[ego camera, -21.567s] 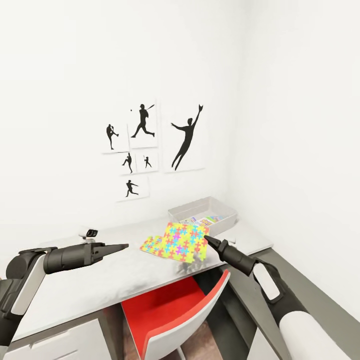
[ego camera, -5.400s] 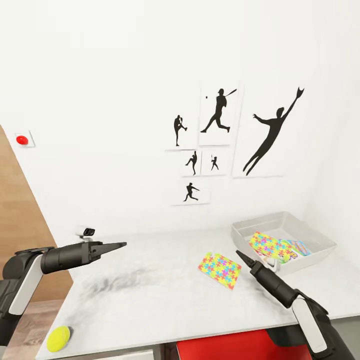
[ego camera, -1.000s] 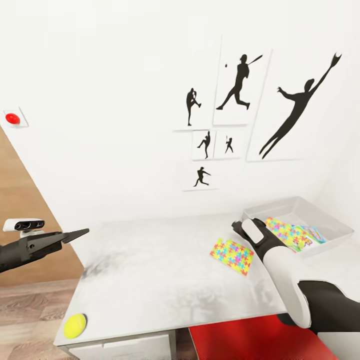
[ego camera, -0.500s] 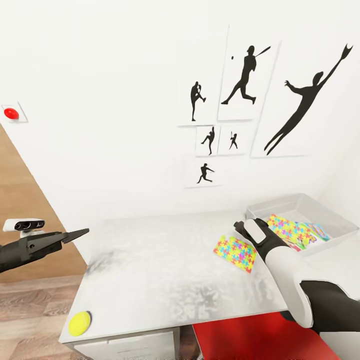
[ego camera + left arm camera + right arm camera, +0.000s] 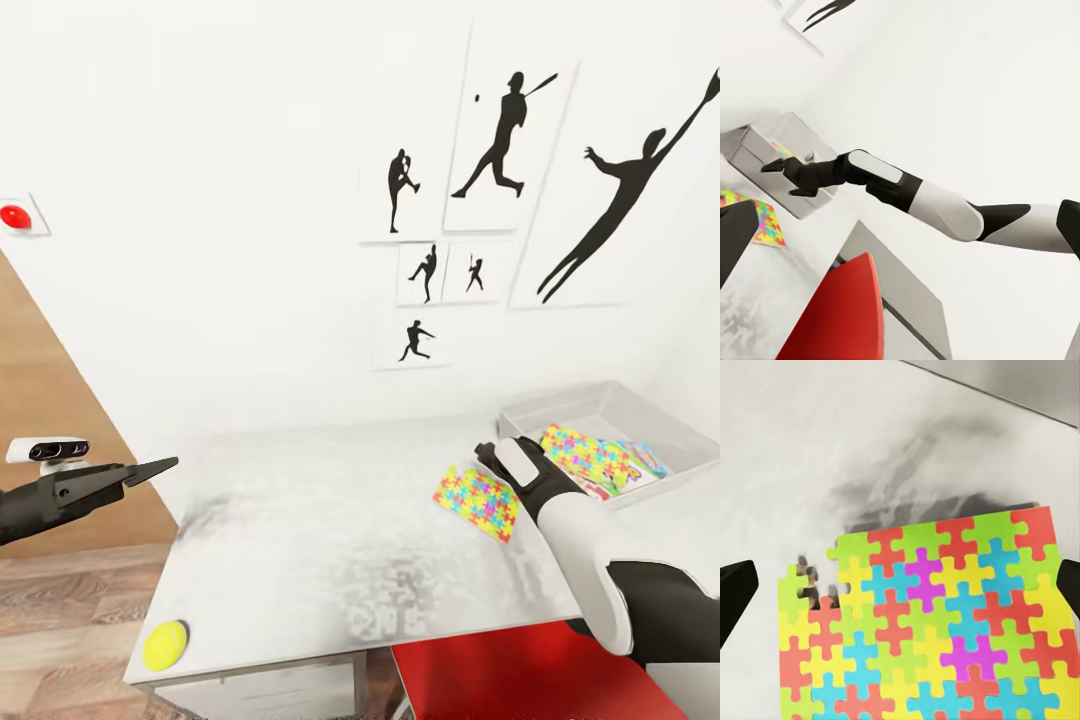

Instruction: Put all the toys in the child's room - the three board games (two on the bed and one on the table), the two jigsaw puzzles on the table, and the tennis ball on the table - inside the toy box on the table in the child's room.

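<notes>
White wall w/ baseball silhouettes behind tabletop (image 5: 330,540). Right gripper (image 5: 778,166), fingers apart, hovers over jigsaw puzzle (image 5: 476,500) beside toy box (image 5: 610,420). Tennis ball (image 5: 165,645) at tabletop corner. Left gripper (image 5: 150,467) fingers apart.

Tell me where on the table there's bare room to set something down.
The broad middle of the table lies bare, bordered by the wall behind, the tennis ball at the near left corner and the jigsaw puzzle to the right. It is crowded at the right end, where the right gripper hangs over that puzzle beside the toy box.
</notes>
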`<state>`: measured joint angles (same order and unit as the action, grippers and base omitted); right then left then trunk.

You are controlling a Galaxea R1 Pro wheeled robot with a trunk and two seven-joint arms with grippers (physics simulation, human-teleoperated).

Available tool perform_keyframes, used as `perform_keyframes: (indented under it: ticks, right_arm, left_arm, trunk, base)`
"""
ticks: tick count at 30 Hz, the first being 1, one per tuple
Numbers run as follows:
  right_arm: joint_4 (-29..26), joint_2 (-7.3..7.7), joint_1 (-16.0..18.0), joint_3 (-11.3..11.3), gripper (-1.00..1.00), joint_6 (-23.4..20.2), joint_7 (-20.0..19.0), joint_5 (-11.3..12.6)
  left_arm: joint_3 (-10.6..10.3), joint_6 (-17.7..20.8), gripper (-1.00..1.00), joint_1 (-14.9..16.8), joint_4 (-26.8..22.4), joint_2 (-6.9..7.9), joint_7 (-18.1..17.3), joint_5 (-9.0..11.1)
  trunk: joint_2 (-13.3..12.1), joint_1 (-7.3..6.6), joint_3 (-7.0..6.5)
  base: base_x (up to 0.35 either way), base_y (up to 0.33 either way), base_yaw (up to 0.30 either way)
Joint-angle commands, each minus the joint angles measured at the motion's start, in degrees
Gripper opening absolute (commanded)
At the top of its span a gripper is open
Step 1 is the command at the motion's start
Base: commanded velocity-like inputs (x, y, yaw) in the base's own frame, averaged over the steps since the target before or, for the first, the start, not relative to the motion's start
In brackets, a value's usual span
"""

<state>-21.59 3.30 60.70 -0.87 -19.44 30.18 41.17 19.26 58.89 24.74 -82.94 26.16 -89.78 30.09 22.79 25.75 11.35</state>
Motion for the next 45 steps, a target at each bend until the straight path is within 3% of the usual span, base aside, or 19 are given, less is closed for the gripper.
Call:
perform_keyframes:
  ticks: [1,11,20,45]
  right_arm:
    - [-0.1,0.02,0.0,-0.1,1.0,-0.3,0.3,0.1]
    - [-0.1,0.21,0.0,-0.3,1.0,-0.3,0.3,0.1]
    - [0.0,1.99,0.0,-0.5,1.0,-0.3,0.3,0.2]
    - [0.0,2.06,0.0,-0.5,1.0,1.6,0.3,0.2]
  left_arm:
    - [0.0,0.6,1.0,0.0,0.0,0.02,-0.2,0.0]
    - [0.0,0.6,1.0,0.1,0.0,0.01,-0.2,0.0]
    - [0.0,0.6,1.0,0.0,0.0,-0.01,-0.2,0.0]
    - [0.0,0.6,1.0,0.1,0.0,-0.06,-0.2,0.0]
  trunk:
    - [0.1,0.03,0.22]
    - [0.1,0.03,1.16]
    - [0.1,0.03,2.01]
    - [0.1,0.03,4.37]
  base:
    - [0.001,0.002,0.0]
    - [0.0,0.0,0.0]
    - [0.0,-0.097,0.0]
    - [0.019,-0.023,0.0]
